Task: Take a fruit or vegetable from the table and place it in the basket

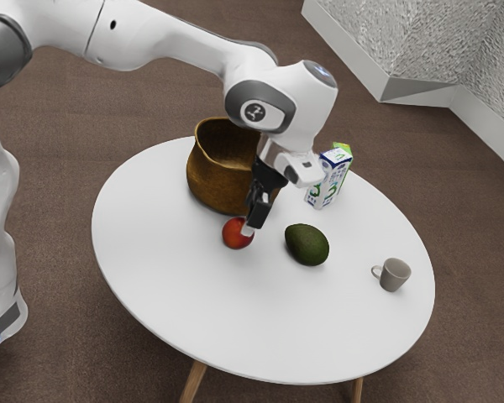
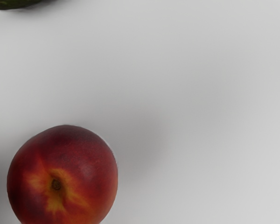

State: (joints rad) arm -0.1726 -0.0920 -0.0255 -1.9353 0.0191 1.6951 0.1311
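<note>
In the exterior view my gripper (image 1: 250,225) points down over the table, its tip overlapping the edge of a red peach (image 1: 235,234). Whether it touches the fruit cannot be told. The wrist view has the peach (image 2: 63,175) large and close under my hand, stem hollow facing up. A dark green avocado (image 1: 307,244) lies a short way from the gripper, toward the exterior view's right; part of the avocado (image 2: 14,3) is also in the wrist view. The brown basket (image 1: 210,178) stands upright just behind the gripper, partly hidden by my hand.
On the round white table (image 1: 227,315) a carton (image 1: 328,180) stands behind the avocado, near the far edge. A small grey-brown mug (image 1: 394,274) is close to the edge at the exterior view's right. The basket's tall wall rises close beside my hand.
</note>
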